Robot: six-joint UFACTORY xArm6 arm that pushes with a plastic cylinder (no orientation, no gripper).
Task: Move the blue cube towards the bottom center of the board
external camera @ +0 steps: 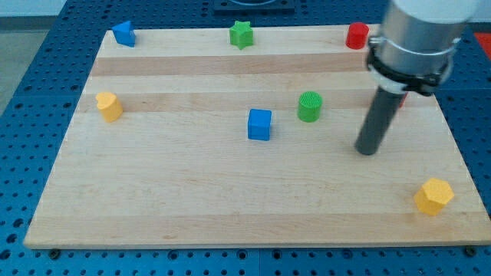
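The blue cube (pixel 259 124) sits near the middle of the wooden board (pixel 192 207). My tip (pixel 368 151) rests on the board well to the cube's right and slightly lower in the view, apart from every block. A green cylinder (pixel 310 106) stands just up and right of the cube, between it and the rod.
A blue block (pixel 123 34) sits at the top left, a green star (pixel 242 34) at the top middle, a red block (pixel 357 35) at the top right. A yellow block (pixel 109 106) is at the left edge, a yellow hexagonal block (pixel 433 196) at the bottom right. Something red (pixel 403 100) peeks out behind the rod.
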